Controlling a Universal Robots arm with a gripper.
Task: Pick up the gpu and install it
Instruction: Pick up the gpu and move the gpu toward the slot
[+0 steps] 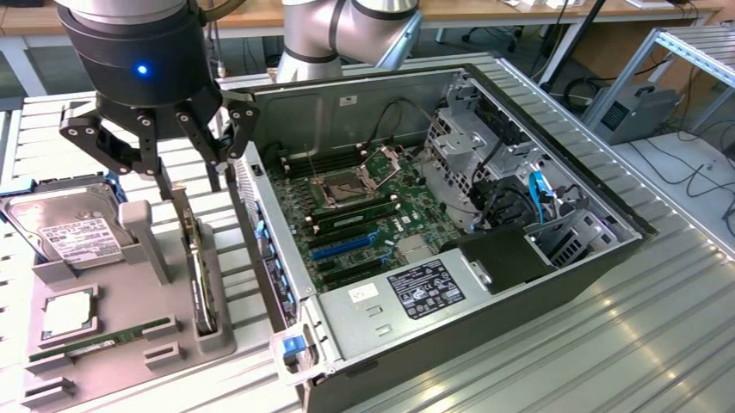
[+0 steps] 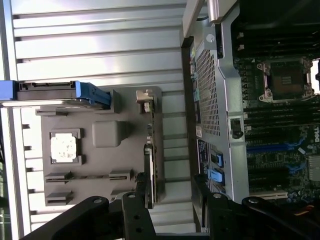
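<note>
Above the gpu [image 1: 201, 280], the hand [image 1: 182, 176]

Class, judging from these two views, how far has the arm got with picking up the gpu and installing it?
Done: nothing visible; the gpu stands on edge in the grey holder beside the computer case. In hand: the open tool hovers above it, holding nothing. Left: the pickup and the install.
</note>
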